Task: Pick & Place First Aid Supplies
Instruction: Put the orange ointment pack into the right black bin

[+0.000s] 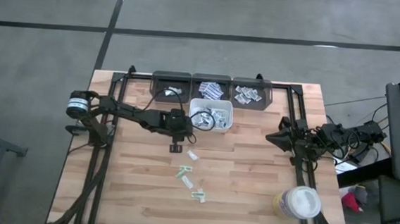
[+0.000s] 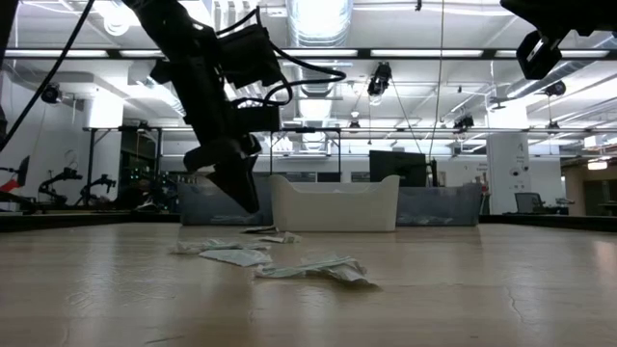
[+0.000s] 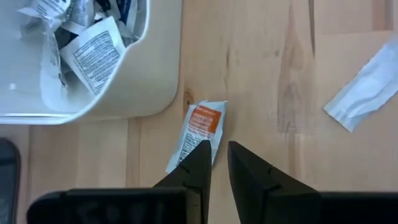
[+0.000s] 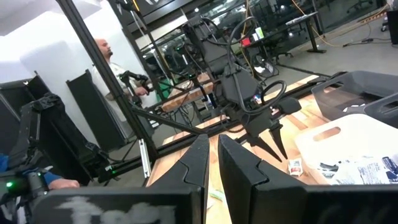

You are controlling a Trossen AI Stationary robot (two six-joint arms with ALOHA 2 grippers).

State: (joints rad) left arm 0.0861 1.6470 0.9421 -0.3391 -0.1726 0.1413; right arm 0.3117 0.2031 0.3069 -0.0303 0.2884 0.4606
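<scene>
step: left arm on the pick. Left gripper (image 3: 217,163) hangs over a small white sachet with an orange label (image 3: 200,132), centre of the left wrist frame, flat on the pale wooden plank table (image 1: 251,193), just beside the white plastic tray (image 1: 211,118).

left gripper state: fingers nearly together with a narrow gap, nothing between them. One tip sits at the sachet's near edge; contact or not, can't tell.

right gripper: (image 4: 211,163) parked at right of the high frame, off the table surface, fingers close together, empty.

supplies: four or so loose white and greenish sachets (image 1: 186,172) strung down the centre of the high frame, well apart from the bins. White tray already holds a heap. Three dark grey bins (image 1: 171,84) along the top edge each hold some.

next move (my read): spread the fingers a bit, straddle the orange-label sachet across its narrow side, drop, close, lift, carry to a bin.

edges: tray wall is just beside the sachet, so tight on that side. Flat packet on flat wood, so the tips need to get right down to the surface.

room: bare table toward the frame centre and bottom. White round lidded tub (image 1: 298,201) lower right, well clear.
</scene>
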